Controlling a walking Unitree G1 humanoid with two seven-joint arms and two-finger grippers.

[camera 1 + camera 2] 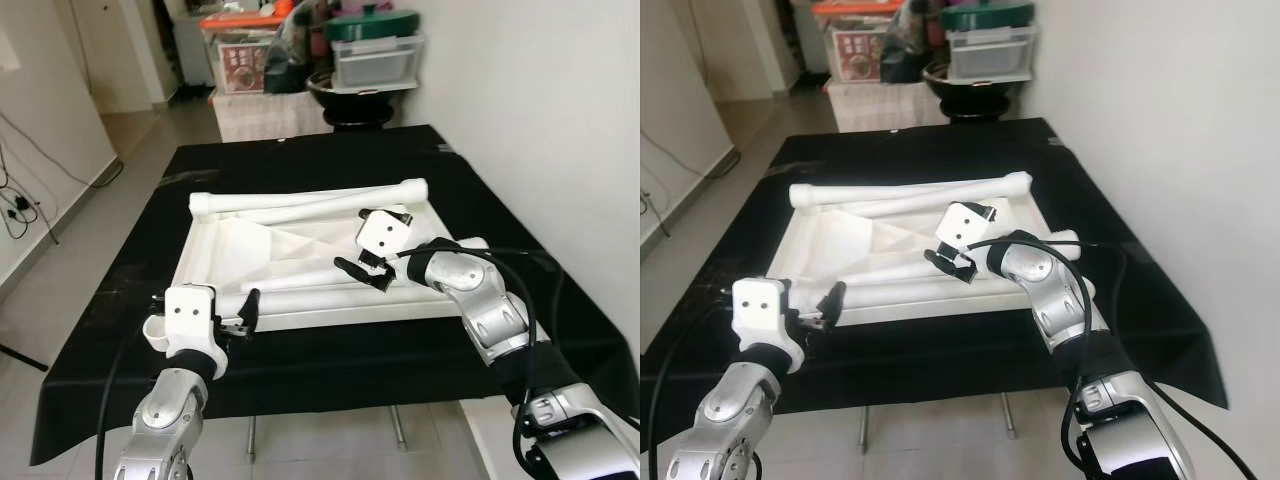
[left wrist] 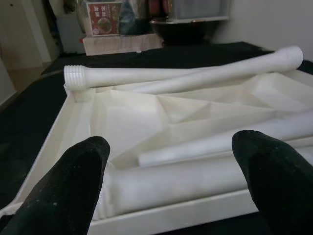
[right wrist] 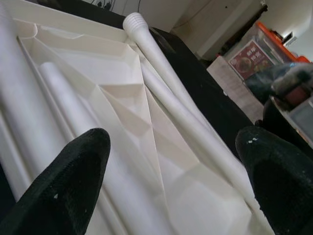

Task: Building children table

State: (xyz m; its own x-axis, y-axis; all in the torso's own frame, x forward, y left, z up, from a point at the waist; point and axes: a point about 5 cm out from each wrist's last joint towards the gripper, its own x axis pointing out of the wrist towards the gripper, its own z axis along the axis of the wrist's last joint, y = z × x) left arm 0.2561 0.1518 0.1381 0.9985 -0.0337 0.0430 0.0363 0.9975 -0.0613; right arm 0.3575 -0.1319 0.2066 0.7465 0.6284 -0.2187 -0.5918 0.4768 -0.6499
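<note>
A white plastic table top point(image 1: 225, 250) lies upside down, ribs up, on a black-covered table point(image 1: 300, 160). Several white legs lie in it: one with a threaded end point(image 2: 78, 77) along the far rim point(image 1: 300, 201), another slanting beside it, and two point(image 1: 300, 285) near the front rim. My left gripper point(image 1: 243, 315) is open at the front left corner of the top, its fingers higher than the front legs point(image 2: 195, 178). Over the front right part, my right gripper point(image 1: 367, 272) hovers open just above a leg, with nothing between its fingers point(image 3: 73, 171).
Beyond the table's far end stand clear storage boxes point(image 1: 375, 55), a black bowl point(image 1: 355, 90) and a low cloth-covered stand point(image 1: 265, 115). A white wall point(image 1: 540, 120) runs close along the right. Cables point(image 1: 20, 210) lie on the floor at the left.
</note>
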